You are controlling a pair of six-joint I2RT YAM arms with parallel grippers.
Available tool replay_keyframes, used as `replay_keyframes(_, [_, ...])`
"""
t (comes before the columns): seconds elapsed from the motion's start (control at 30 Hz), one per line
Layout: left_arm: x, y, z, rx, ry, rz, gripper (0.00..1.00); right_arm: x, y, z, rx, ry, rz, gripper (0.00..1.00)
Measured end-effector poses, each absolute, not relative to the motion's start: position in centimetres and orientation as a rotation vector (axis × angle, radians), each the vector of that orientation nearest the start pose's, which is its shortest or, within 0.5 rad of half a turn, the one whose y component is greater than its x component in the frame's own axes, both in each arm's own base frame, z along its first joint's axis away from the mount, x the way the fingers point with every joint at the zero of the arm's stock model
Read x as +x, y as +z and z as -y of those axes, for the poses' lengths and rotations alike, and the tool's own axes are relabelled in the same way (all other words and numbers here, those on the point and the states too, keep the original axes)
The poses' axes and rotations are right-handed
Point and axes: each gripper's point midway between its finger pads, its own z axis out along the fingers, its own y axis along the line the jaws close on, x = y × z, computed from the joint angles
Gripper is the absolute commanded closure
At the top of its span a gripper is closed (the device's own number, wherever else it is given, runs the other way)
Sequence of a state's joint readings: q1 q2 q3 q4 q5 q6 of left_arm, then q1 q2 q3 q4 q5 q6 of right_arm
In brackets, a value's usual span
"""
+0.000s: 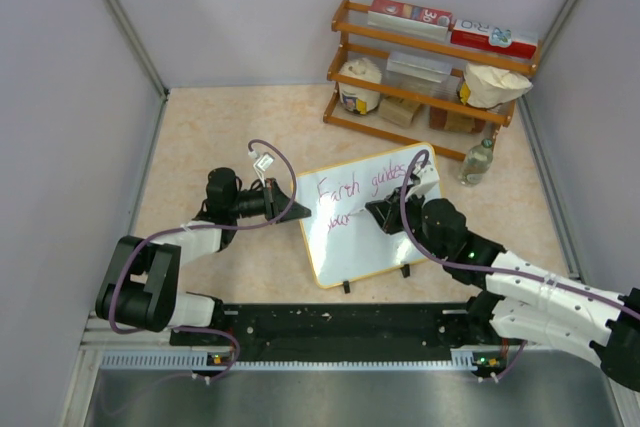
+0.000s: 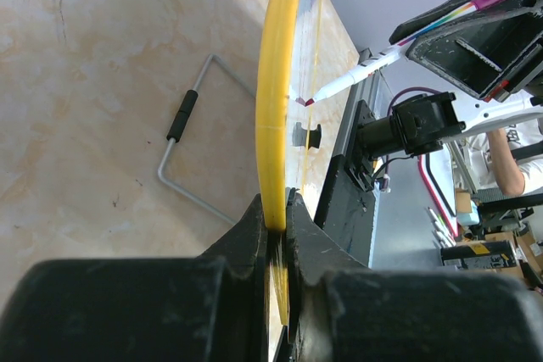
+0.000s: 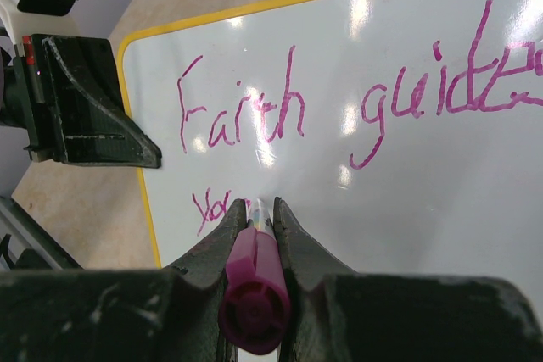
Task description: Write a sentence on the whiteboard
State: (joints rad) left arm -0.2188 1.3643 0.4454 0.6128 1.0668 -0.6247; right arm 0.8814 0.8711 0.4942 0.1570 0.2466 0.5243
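1. The whiteboard [image 1: 372, 247] lies tilted at the centre of the top view, on the beige table [image 1: 220, 127]; its left edge sits between the jaws of the left gripper [image 1: 291, 201], which are pinched narrow on the yellow frame [image 2: 276, 82]; in the left wrist view the frame runs up from the fingertips as a thin yellow band.
2. The right gripper [image 3: 259, 209] is clamped on a pink marker [image 3: 253, 290], jaws narrow around its barrel; the marker points down at the board's white face [image 3: 424, 209], its tip just past the first letters of the second line.
3. The sentence [image 3: 288, 99] reads "Faith guides" across the upper part of the board in magenta; below it, lower left, only a few letters like "yo" show beside the marker tip.
4. In the right wrist view the left gripper's black finger overlaps the board's left rim at the left of the frame.
5. A wire stand [image 2: 182, 116] with a black sleeve lies on the table, left of the frame in the left wrist view.
6. A wooden rack [image 1: 430, 97] with boxes and bags stands at the upper right of the top view; a bottle [image 1: 478, 162] stands just beside the board's upper right corner, near the right arm.
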Motion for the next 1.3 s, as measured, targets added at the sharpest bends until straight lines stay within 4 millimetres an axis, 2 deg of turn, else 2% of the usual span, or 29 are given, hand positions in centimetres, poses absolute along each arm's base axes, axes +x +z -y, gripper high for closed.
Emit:
replay_keyframes(0.67, [24.0,14.0,22.3,0.412,-1.551,-1.97,1.0,22.7,19.1,-23.9,-0.15,0.776,-1.856,1.0])
replay_keyframes(0.9, [24.0,14.0,22.3,0.413,-1.551,-1.969,1.0,22.4,21.1,-23.5,-0.144,0.804,-1.791,1.0])
replay_keyframes(0.93, [24.0,14.0,22.3,0.413,-1.551,-1.969,1.0,22.4,21.7,-23.2,-0.14,0.798,-1.77,1.0])
replay_keyframes(1.3, [24.0,14.0,22.3,0.413,-1.551,-1.969,1.0,23.5,21.6,-20.8,-0.093,0.711,-1.769,1.0])
